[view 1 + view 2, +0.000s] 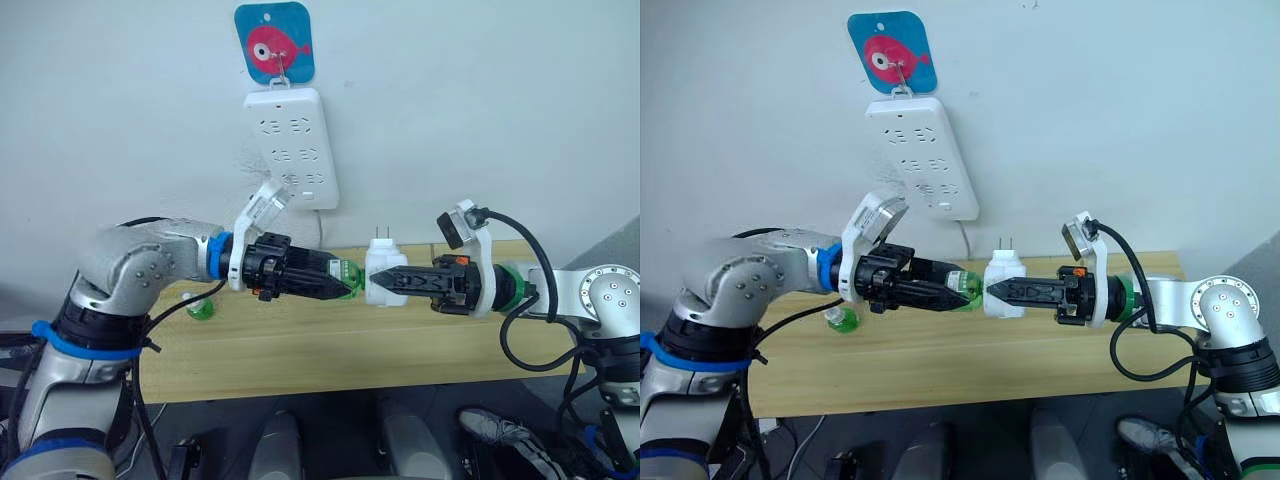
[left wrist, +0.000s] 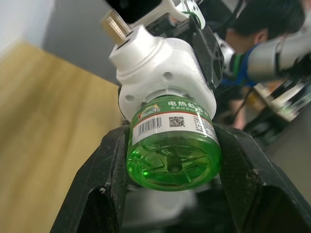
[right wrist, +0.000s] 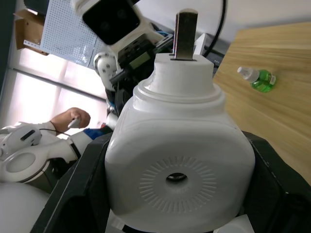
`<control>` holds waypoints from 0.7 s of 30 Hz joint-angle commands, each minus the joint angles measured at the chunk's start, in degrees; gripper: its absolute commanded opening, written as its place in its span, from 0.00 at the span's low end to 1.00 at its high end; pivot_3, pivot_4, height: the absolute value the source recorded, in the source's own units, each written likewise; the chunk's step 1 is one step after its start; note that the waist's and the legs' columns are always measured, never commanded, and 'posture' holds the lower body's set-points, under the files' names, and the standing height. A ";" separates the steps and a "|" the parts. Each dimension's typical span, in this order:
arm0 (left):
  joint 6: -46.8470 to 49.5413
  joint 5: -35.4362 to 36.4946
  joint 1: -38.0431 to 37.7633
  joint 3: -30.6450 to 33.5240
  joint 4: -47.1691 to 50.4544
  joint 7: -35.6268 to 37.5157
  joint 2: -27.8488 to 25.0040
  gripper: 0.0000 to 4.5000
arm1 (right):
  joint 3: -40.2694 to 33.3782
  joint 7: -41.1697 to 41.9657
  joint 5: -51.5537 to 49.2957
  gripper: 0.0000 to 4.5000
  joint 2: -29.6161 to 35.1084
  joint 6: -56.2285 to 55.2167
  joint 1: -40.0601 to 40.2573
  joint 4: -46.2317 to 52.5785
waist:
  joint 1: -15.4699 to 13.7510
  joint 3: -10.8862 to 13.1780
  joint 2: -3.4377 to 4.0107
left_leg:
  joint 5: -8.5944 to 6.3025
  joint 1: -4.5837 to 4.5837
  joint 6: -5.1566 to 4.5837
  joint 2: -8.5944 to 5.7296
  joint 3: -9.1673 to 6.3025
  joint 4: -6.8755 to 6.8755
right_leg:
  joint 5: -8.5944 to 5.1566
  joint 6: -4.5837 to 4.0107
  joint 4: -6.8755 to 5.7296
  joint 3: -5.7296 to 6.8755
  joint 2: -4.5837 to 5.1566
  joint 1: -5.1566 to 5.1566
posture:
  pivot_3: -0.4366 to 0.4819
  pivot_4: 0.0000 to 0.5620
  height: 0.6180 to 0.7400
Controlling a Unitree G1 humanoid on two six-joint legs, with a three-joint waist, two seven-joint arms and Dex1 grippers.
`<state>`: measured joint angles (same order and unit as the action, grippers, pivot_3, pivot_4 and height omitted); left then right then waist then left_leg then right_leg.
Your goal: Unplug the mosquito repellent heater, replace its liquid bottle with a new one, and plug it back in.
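Mosquito repellent heater (image 1: 383, 275) held in the air above the wooden table (image 1: 300, 350), prongs up, clamped in the right gripper (image 1: 384, 279). Left gripper (image 1: 345, 291) clamped on a green liquid bottle (image 2: 172, 153) seated in the heater's base. Another green bottle (image 1: 201, 305) stands on the table. Power strip (image 1: 292, 146) on the wall.

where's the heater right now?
Unplugged, mid-air above the wooden table: the heater is in the right pincer, prongs up, its green bottle in the left pincer.
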<state>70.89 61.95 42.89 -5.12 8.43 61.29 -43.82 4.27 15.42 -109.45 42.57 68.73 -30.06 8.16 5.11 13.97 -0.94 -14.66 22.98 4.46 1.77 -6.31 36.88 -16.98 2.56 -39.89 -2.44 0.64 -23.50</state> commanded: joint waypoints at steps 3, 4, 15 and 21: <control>9.00 4.70 1.91 6.24 -3.13 -3.58 -2.55 0.50 | -0.84 0.19 -0.30 0.68 1.54 0.63 0.46 1.36 | -0.01 0.00 0.00 | 0.00 -0.01 0.01 0.00 0.01 0.00 | 0.00 0.00 0.00 -0.01 0.01 0.00 | 0.37 0.39 0.88; 9.57 4.80 1.75 6.10 -2.98 -3.44 -3.09 0.50 | -0.84 0.33 -0.20 0.68 1.64 0.65 0.46 1.29 | -0.03 0.00 0.01 | 0.00 -0.01 0.01 0.00 0.01 0.00 | 0.00 0.00 0.00 -0.01 0.01 0.00 | 0.38 0.39 0.88; 0.57 0.08 -5.35 6.10 4.01 -5.53 -1.61 0.66 | -0.38 0.43 -0.11 0.68 1.44 0.07 -0.24 0.83 | -0.13 0.00 0.01 | 0.01 -0.01 0.02 0.00 0.06 0.00 | 0.00 -0.01 0.01 -0.05 0.05 -0.01 | 0.38 0.39 0.88; -7.17 -4.23 -10.58 5.16 8.48 0.84 -4.34 1.00 | -0.49 0.03 -0.66 0.68 1.67 -0.09 0.04 0.92 | -0.32 0.01 0.00 | 0.01 -0.01 0.02 -0.02 0.10 0.01 | 0.01 -0.02 0.01 -0.08 0.08 -0.02 | 0.38 0.39 0.88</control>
<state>66.60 59.01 33.10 -0.76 14.34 59.50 -46.53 5.56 14.85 -108.76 44.02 68.89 -29.95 8.00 4.79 13.98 -0.94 -14.65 22.98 4.49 1.75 -6.21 36.89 -16.98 2.55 -39.87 -2.52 0.71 -23.52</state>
